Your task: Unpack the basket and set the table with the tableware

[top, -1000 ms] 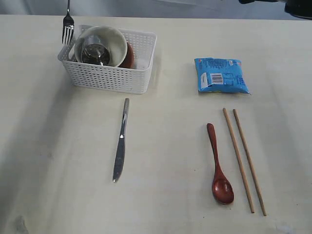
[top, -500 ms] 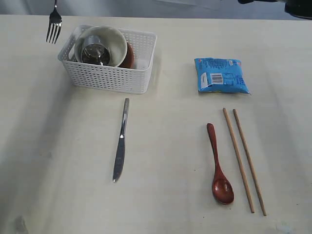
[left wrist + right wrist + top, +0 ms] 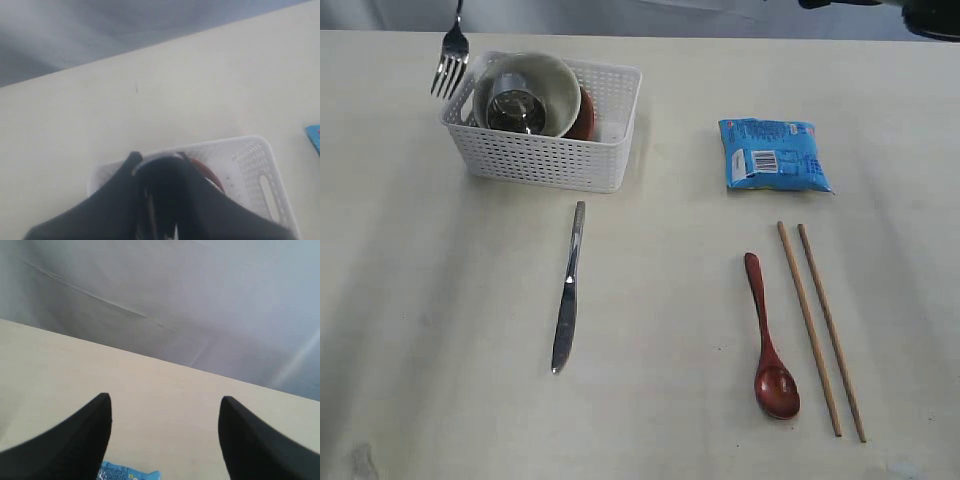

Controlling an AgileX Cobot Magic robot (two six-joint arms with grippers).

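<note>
Now the fork (image 3: 448, 60) has swung back over the left rim of the basket (image 3: 550, 160), still unplaced.
The left gripper (image 3: 157, 167) seemingly pinches its handle, though that view is murky; the right gripper (image 3: 165, 410) gapes empty; the bowl (image 3: 558, 78) waits inside.

A fork (image 3: 448, 62) hangs tines-down by the left end of the white basket (image 3: 550, 160), which holds a cream bowl (image 3: 557, 85) with a steel cup (image 3: 515, 108) in it. On the table (image 3: 440, 300) lie a knife (image 3: 567, 290), red spoon (image 3: 763, 335), two chopsticks (image 3: 810, 330) and a blue packet (image 3: 773, 154).

Exterior camera looks steeply down on the table (image 3: 420, 300) — left wrist shares its basket (image 3: 550, 160), right its packet (image 3: 775, 155).
</note>
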